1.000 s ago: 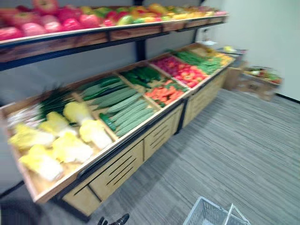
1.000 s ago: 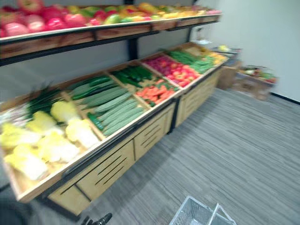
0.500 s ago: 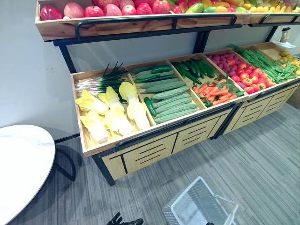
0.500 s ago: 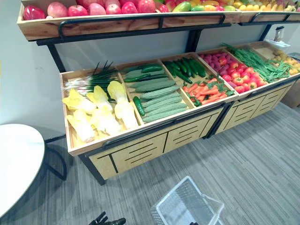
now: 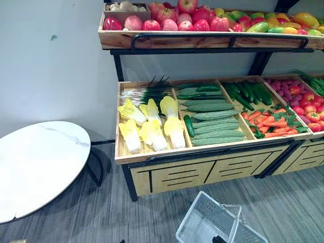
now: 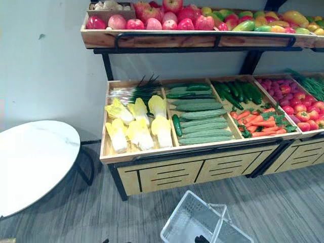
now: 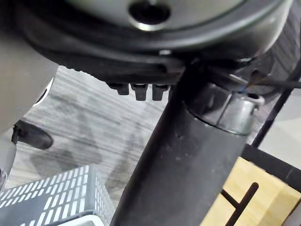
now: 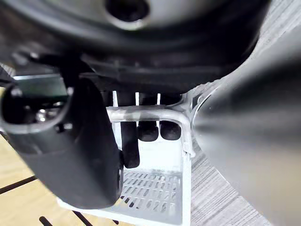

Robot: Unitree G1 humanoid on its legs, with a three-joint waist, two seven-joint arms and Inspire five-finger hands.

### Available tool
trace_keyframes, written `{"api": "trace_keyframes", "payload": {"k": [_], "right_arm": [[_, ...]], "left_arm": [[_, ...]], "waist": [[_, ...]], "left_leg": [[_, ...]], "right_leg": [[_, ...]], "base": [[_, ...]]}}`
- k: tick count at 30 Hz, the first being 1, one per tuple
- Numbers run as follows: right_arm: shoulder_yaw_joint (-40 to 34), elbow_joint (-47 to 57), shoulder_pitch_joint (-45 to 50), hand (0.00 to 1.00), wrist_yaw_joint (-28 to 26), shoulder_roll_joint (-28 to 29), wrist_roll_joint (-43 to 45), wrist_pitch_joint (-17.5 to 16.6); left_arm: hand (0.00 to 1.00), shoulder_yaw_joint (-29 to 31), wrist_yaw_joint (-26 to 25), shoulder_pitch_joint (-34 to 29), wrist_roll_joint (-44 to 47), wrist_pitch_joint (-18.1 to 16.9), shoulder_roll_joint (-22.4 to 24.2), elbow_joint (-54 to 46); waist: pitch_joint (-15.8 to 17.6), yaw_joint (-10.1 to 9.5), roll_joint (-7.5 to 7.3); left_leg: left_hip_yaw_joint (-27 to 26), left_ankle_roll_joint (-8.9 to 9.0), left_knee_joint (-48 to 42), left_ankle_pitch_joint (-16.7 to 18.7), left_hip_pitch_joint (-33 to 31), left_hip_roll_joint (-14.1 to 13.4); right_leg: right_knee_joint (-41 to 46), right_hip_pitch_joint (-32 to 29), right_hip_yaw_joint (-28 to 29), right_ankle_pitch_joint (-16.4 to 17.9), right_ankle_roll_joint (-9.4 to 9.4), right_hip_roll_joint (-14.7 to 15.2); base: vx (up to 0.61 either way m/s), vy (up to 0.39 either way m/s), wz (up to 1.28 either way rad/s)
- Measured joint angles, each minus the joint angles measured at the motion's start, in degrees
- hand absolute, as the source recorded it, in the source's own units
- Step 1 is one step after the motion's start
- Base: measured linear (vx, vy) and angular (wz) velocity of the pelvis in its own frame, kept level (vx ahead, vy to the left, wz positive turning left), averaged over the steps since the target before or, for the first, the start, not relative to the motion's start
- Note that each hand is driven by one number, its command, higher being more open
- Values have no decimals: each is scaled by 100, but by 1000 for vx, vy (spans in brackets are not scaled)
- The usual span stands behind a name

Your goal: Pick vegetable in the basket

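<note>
A white mesh basket (image 5: pixel 207 223) hangs low in front of the produce stand, empty inside. In the right wrist view my right hand (image 8: pixel 141 127) has its fingers curled round the basket's white handle (image 8: pixel 164 113). The left wrist view has my left hand (image 7: pixel 178 160) with relaxed fingers and nothing in it, above the grey floor beside the basket (image 7: pixel 51 197). On the stand's lower tier lie yellow cabbages (image 5: pixel 152 129), pale cucumbers (image 5: pixel 212 126), spring onions (image 5: pixel 147 91), dark green cucumbers (image 5: pixel 248 91) and carrots (image 5: pixel 271 121), all well ahead of both hands.
The wooden stand (image 5: pixel 202 172) has slatted front panels and black rails. Its upper shelf carries apples (image 5: pixel 177 20) and other fruit. A round white table (image 5: pixel 35 162) stands at the left on black legs. Grey plank floor lies between me and the stand.
The camera has swung left: the stand now faces me squarely and the round table fills more of the left. The basket stays in my right hand.
</note>
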State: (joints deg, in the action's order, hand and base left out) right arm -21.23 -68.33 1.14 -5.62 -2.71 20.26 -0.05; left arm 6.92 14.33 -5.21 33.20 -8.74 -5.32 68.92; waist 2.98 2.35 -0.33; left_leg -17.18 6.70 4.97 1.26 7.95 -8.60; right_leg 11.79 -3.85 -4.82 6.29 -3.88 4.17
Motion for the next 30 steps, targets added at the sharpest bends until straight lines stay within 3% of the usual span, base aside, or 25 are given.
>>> {"api": "trace_keyframes", "payload": {"k": [9, 13, 15, 17, 19, 22, 23, 25, 26, 27, 28, 29, 30], "right_arm": [[-6, -92, 0, 0, 4, 1, 37, -34], [-8, -165, -22, 0, 18, 25, 307, -134], [-21, -91, -33, 0, 60, 82, 505, -186], [-90, 249, -26, 0, 92, 49, 875, -318], [-224, 271, 43, 0, 69, 82, 944, -312], [-528, 263, 180, 0, 63, 140, 945, -271], [-653, 245, 222, 0, 47, 174, 937, -274], [-684, 236, 350, 0, 56, 99, 892, -187], [-683, 232, 343, 0, 73, 49, 892, -127], [-683, 228, 306, 0, 80, -6, 888, -70], [-664, 217, 238, 0, 82, -18, 861, -9], [-633, 224, 191, 0, 81, -23, 787, -9], [-629, 224, 187, 0, 81, -24, 761, -6]], "left_arm": [[100, 86, 9, -25, 107, -100, 1, 56], [100, 196, 59, -20, 252, -161, -20, 97], [100, 322, 80, 19, 259, -202, -39, 53], [100, 304, 34, 59, 262, -204, -27, -23], [100, 310, -84, 20, 274, -191, -88, -2], [100, 612, -141, -75, 515, -208, -63, -17], [100, 751, -142, -149, 515, -209, -78, -22], [100, 824, -163, -290, 555, -221, -94, -94], [100, 890, -183, -322, 599, -218, -21, -125], [100, 1091, -128, -428, 713, -231, 71, -225], [100, 1231, -85, -431, 749, -258, 130, -286], [100, 1286, -48, -400, 779, -289, 155, -381], [100, 1293, -9, -371, 775, -313, 158, -399]], "waist": [[-34, -24, -56], [44, -84, -172], [224, -130, -238], [392, -118, -161], [414, -75, -230], [417, -125, -255], [428, -133, -293], [411, -126, -339], [425, -128, -137], [351, -106, -107], [341, -108, -126], [331, -127, -133], [328, -145, -120]], "left_leg": [[21, 0, 0, 0, -5, -1], [30, -34, -159, 159, 88, 25], [-4, -136, -563, 490, 94, 37], [-4, -166, -1341, 1007, 49, -130], [57, -176, -1429, 1106, 210, -168], [92, 19, -1440, 1225, 330, -370], [70, 194, -1487, 1301, 374, -431], [57, 393, -1413, 1411, 636, -527], [46, 419, -1406, 1409, 747, -698], [92, 382, -1728, 1192, 596, -872], [185, 173, -2152, 960, 379, -945], [323, -181, -2798, 535, 23, -1061], [371, -350, -3162, 297, -161, -1134]], "right_leg": [[-82, 33, -42, -13, -20, 4], [77, 92, -113, 43, -77, 92], [796, -73, -60, 179, -243, 226], [2975, -1049, 101, -69, -182, 388], [3463, -1249, 114, 50, -160, 495], [1996, -1330, 99, 17, -166, 620], [1497, -1331, 132, -179, -248, 652], [1379, -1217, -95, -269, -446, 740], [1527, -1183, -211, -137, -366, 587], [1588, -1154, -319, 71, -184, 448], [1581, -1130, -327, 146, -92, 393], [1384, -968, -340, 185, -13, 302], [1227, -841, -369, 184, 38, 258]], "base": [[0, 0, 1], [8, 11, 1], [-31, 28, -21], [-30, -28, -14], [73, -46, 24], [185, -115, 16], [234, -136, -4], [411, -260, 5], [588, -366, 7], [519, -337, -5], [492, -352, -14], [386, -309, -12], [473, -354, -7]]}}
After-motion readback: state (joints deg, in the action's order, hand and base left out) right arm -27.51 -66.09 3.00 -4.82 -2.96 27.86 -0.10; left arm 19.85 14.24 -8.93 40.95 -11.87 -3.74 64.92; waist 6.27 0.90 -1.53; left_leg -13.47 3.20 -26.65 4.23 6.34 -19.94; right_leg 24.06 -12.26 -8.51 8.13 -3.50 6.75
